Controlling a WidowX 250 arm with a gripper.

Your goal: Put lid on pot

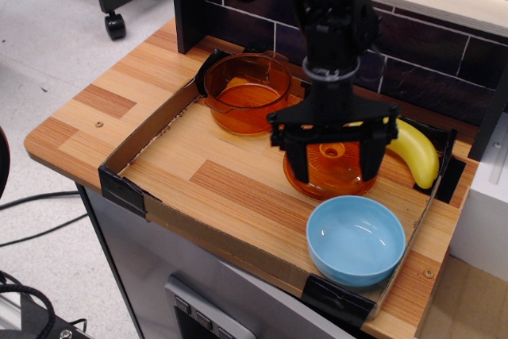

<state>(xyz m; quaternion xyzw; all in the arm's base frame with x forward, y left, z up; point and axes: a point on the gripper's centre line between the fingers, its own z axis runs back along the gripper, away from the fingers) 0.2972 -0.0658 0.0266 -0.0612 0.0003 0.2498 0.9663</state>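
The orange translucent pot point(247, 93) stands uncovered at the back left of the cardboard tray point(151, 136). The orange lid point(329, 168) lies flat on the tray's wooden floor to the pot's right, its ring knob up. My black gripper point(332, 166) hangs open directly over the lid, one finger point(296, 163) at the lid's left edge and the other point(371, 160) at its right edge, straddling the knob. It holds nothing.
A light blue bowl point(356, 240) sits just in front of the lid. A yellow banana point(417, 152) lies to the lid's right against the tray's wall. A dark brick wall point(429, 69) runs behind the tray.
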